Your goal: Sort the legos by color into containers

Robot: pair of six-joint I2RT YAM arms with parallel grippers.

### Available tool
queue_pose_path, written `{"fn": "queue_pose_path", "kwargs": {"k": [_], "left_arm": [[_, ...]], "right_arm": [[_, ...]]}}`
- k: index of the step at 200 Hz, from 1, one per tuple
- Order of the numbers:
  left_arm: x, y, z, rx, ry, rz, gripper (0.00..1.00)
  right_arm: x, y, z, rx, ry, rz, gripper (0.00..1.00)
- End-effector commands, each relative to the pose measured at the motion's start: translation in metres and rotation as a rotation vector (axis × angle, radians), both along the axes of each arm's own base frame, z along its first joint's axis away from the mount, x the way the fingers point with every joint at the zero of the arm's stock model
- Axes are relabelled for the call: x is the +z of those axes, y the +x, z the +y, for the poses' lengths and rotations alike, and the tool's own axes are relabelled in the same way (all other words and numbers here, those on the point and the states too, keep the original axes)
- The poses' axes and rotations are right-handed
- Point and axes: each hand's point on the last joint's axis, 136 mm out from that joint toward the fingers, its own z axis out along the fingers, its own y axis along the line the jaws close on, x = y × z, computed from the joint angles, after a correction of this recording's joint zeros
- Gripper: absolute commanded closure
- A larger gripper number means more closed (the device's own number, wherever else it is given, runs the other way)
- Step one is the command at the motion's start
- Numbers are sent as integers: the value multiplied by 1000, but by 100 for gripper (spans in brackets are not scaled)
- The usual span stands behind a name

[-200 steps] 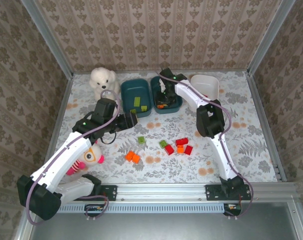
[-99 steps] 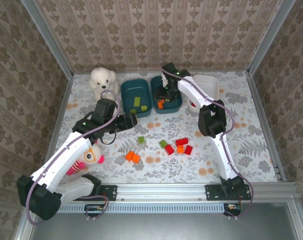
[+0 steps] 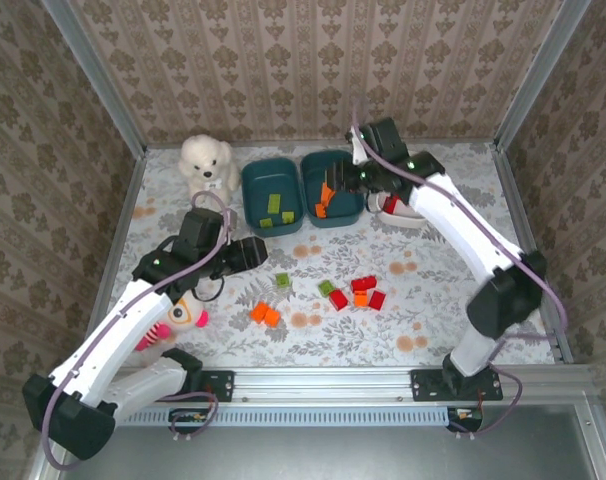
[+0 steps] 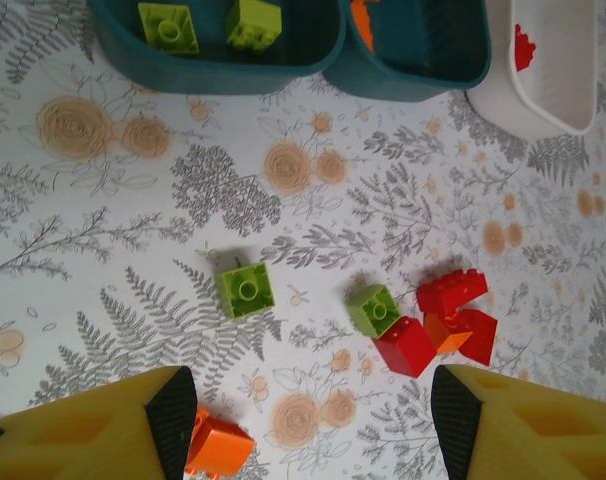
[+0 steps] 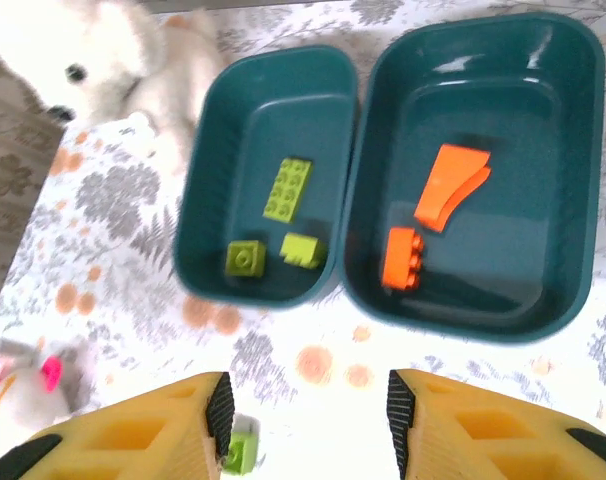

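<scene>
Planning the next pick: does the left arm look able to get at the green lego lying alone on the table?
Probably yes. The left gripper hangs open over the table, and the green lego lies just ahead of its fingers, touching nothing, with nothing between.

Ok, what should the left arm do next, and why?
Probably lower the open left gripper onto the loose green brick just ahead of it: that brick lies free, and green bricks lie in the left teal tub.
</scene>
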Motion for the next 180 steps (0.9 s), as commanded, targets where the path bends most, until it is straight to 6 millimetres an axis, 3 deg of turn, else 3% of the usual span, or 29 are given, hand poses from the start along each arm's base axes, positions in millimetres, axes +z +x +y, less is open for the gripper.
{"fn": "queue_pose_path", "kwargs": {"k": [1,33,62,80,94,112,135,180], "left_arm": [[-15,-15,6,-34,51,38,33],[-32,-22,3,-69,68,88,33],[-53,-22,-1,-76,87,131,33],[-65,-21,-9,-93,105,146,34],[-74,-19,-16,-101,132,164,34],[-85,-15,-23,-92,174,195,32],[-100,-6,-36,-72,239,239,27],[-131,12,-52,-16,395,350,27]], "right_arm": [[4,-35,6,12,-13,-91,49],[-3,-106,14,114,-8,-139,43],[-46,-163,14,198,-57,-119,39],[-77,-187,6,218,-99,-88,38],[-94,-198,-1,215,-109,-45,38],[-103,-207,-7,219,-120,-31,38],[-100,-209,-9,229,-121,-42,38],[-88,-213,-11,256,-125,-61,38]]}}
